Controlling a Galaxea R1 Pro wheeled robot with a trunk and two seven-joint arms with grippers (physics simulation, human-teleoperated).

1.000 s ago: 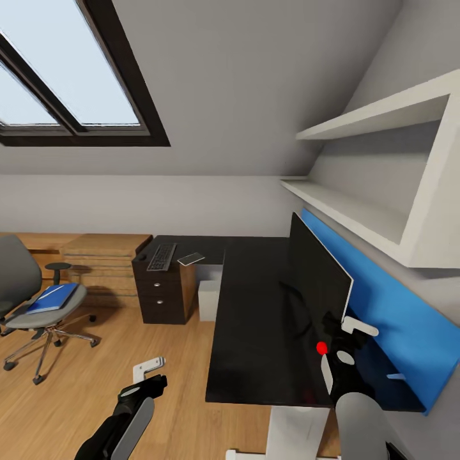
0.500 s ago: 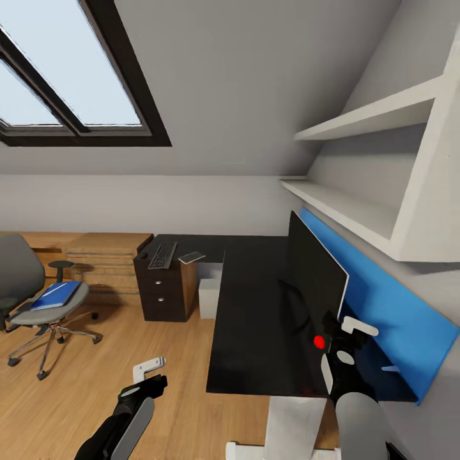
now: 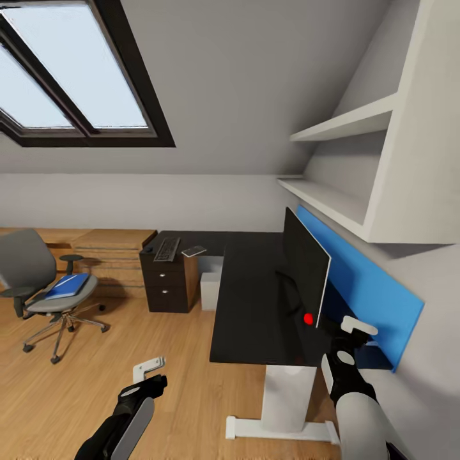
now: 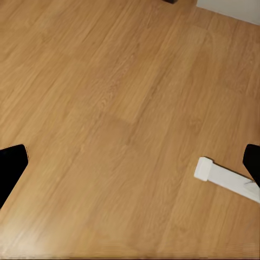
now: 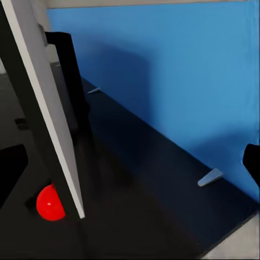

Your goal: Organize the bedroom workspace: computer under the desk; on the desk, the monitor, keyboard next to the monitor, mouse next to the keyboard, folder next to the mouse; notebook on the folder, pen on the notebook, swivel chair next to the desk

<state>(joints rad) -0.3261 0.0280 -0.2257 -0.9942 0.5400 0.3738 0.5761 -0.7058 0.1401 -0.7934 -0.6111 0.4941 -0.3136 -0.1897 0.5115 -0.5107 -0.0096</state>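
Bench (image 3: 255, 300): glossy black L-shaped top, white pedestal, dark drawer unit. Monitor (image 3: 305, 268) upright on it, along the right side. Keyboard (image 3: 167, 249) flat on the far wing over the drawers, notebook (image 3: 193, 251) just beside it. Computer (image 3: 210, 291) on the floor underneath. Swivel chair (image 3: 45, 281) well apart, blue folder (image 3: 67, 285) on its seat.

Two arms with pale grey forearm shells, black wrist joints, white brackets, black-tipped jaws
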